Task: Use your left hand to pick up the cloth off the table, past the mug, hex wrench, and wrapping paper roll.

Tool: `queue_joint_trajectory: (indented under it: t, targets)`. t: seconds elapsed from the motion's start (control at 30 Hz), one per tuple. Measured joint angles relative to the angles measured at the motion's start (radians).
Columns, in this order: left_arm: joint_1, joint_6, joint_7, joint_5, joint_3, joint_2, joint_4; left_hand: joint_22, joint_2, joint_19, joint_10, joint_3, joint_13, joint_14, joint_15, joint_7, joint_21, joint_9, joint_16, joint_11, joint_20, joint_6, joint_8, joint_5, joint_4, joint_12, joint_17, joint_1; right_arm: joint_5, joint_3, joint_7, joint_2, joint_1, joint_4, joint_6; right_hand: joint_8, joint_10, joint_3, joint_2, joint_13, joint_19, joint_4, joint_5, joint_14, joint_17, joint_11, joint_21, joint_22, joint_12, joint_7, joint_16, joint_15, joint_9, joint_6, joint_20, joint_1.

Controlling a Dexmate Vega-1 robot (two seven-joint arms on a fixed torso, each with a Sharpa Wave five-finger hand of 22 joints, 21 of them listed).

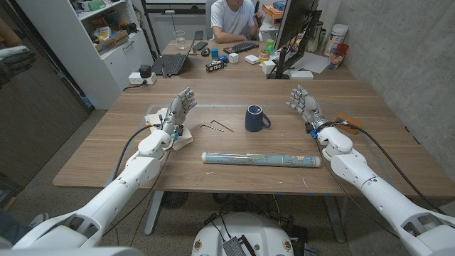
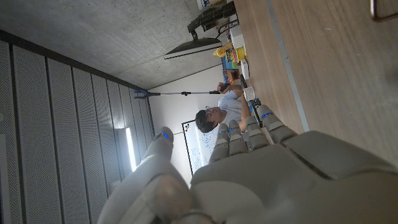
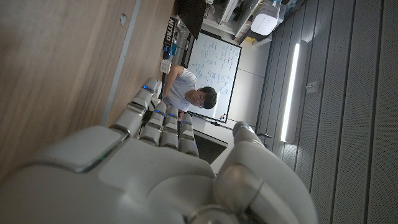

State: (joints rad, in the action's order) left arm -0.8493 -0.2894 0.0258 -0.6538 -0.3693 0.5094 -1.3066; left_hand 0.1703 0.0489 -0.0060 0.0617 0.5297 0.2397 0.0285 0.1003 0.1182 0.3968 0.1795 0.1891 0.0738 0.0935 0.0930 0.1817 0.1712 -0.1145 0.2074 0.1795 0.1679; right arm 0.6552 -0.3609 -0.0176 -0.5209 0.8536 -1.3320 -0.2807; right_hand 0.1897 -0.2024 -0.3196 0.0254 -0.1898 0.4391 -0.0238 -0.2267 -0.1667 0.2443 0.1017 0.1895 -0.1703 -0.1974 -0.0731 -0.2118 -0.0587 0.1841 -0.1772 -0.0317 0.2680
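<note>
"White fingers, spread wide with nothing in them. That was how the left hand stood, fingertips forward, well out on the robot's left of the mug."

"And the cloth?"

"Pale, lying on the wooden table right under that hand and wrist, the cloth showing on either side of the wrist. From the mug it was farther out on that side than the hex wrench."

"So nothing was gripped yet."

"No. The right hand was likewise unclenched and empty, raised on the mug's other side. The wrapping paper roll lay across, on the robot's side of the mug."

"How would you have had it done?"

"I judged the reach was as good as made; the hand only needed turning palm down and lowering onto the cloth. I'd have pressed the fingertips in and drawn them towards the thumb to gather a fold, since a flat cloth gives little to pinch. Then lift straight up, keeping away from the mug's side, so the wrench was not swept along."
</note>
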Motion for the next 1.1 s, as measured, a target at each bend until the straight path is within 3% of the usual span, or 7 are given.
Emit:
queue_joint_trajectory:
  t: [0.6, 0.87, 0.9, 1.1]
  targets:
    - [-0.012, 0.002, -0.012, 0.003, 0.004, 0.008, -0.019, 0.0, 0.0, 0.0, 0.0, 0.0, -0.006, 0.0, 0.0, 0.0, -0.009, 0.0, 0.0, 0.0, 0.0, 0.0, 0.0, 0.0, 0.0, 0.0, 0.0, 0.0, 0.009, 0.005, 0.005, -0.007, 0.004, -0.016, 0.014, 0.0, -0.005, 0.0, 0.0, -0.003, 0.0, 0.0, 0.0, 0.0, 0.0, 0.005, 0.0, 0.0, 0.0, -0.004, 0.0, 0.0, 0.0, -0.004, 0.0, 0.0]
    - [-0.015, 0.041, -0.042, 0.064, 0.002, 0.04, -0.062, 0.0, 0.001, -0.007, -0.004, 0.005, -0.008, -0.005, 0.001, 0.0, -0.017, 0.0, 0.0, -0.004, 0.007, 0.0, 0.0, 0.0, -0.005, 0.0, 0.0, 0.012, 0.009, 0.009, 0.004, -0.01, 0.004, -0.019, 0.014, 0.0, -0.005, 0.0, 0.0, -0.003, -0.001, 0.0, 0.0, 0.0, 0.0, 0.005, 0.0, 0.0, 0.0, -0.004, 0.0, 0.0, 0.0, -0.004, 0.0, 0.0]
    - [-0.018, 0.056, -0.051, 0.081, -0.002, 0.074, -0.108, 0.0, 0.0, -0.006, -0.004, 0.007, -0.009, -0.007, -0.001, 0.0, -0.017, 0.0, 0.0, -0.004, 0.014, 0.0, 0.0, 0.0, -0.008, 0.0, 0.0, 0.013, 0.009, 0.01, 0.004, -0.01, 0.004, -0.019, 0.014, 0.0, -0.005, 0.0, 0.0, -0.003, -0.001, 0.0, 0.0, 0.0, 0.0, 0.005, 0.0, 0.0, 0.0, -0.004, 0.0, 0.0, 0.0, -0.004, 0.0, 0.0]
    - [-0.024, 0.11, -0.083, 0.14, -0.006, 0.124, -0.174, 0.0, 0.004, -0.007, -0.004, 0.008, -0.012, -0.007, -0.001, -0.004, -0.023, 0.0, 0.0, -0.004, 0.018, -0.004, 0.0, 0.0, -0.017, 0.0, 0.0, 0.025, 0.009, 0.013, 0.004, -0.01, 0.004, -0.019, 0.008, 0.0, -0.005, 0.0, 0.0, -0.003, -0.001, 0.0, 0.0, 0.0, 0.0, 0.005, 0.0, 0.0, 0.0, -0.004, 0.0, 0.0, 0.0, -0.003, 0.0, 0.0]
